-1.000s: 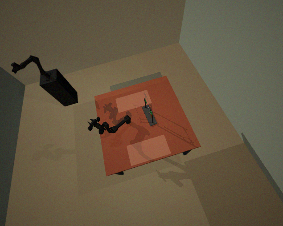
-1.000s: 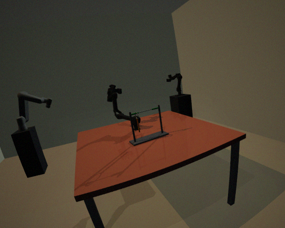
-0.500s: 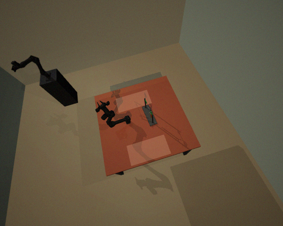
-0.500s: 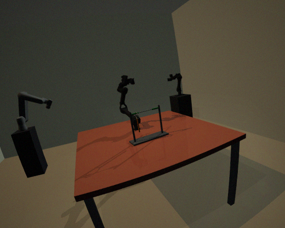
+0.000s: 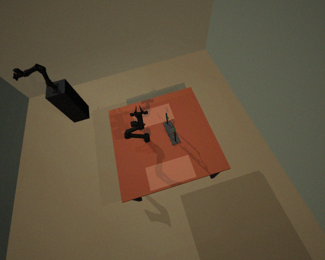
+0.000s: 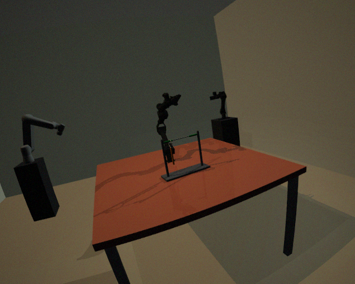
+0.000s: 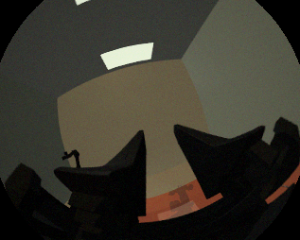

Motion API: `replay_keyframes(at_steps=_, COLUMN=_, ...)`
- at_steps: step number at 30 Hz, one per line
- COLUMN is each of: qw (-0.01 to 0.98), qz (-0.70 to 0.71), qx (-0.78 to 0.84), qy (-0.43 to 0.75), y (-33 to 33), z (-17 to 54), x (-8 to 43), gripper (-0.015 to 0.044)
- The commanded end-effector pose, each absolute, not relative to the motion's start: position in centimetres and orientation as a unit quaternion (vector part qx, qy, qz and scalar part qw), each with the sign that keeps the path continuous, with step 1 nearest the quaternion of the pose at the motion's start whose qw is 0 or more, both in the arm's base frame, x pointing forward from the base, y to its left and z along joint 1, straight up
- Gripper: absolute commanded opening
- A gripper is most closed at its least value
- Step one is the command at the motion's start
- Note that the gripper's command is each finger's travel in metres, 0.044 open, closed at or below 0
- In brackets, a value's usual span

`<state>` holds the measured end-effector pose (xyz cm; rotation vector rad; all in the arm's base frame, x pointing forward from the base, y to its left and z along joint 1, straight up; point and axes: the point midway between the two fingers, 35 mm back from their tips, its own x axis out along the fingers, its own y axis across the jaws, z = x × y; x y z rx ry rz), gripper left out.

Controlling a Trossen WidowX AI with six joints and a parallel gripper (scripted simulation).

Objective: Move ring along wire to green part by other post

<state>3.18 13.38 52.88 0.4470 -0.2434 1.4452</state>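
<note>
The ring hangs on the green part of the wire beside the left post in the exterior view. Its orange handle hangs down from it. The thin grey wire runs to the other green part at the other post. My gripper is partly open with nothing between its fingers. It is raised above the table, well away from the ring. The ring and handle are not in the wrist view.
The posts stand on a dark base plate on the orange-red table. My arm's base is behind the posts in the exterior view. Other arms stand on dark pedestals off the table.
</note>
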Motion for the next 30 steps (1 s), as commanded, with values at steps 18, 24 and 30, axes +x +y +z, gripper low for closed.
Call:
replay_keyframes(at_steps=18, qw=0.948, qz=0.286, qx=0.111, qy=-0.09, y=-0.6, z=32.3, x=27.0, gripper=0.016)
replay_keyframes(at_steps=24, qw=0.98, qz=0.183, qx=0.069, qy=-0.035, y=-5.4, z=23.7, x=27.9, gripper=0.016)
replay_keyframes(at_steps=30, qw=0.994, qz=0.1, qx=0.03, qy=0.038, y=-8.5, z=15.1, x=26.2, gripper=0.016)
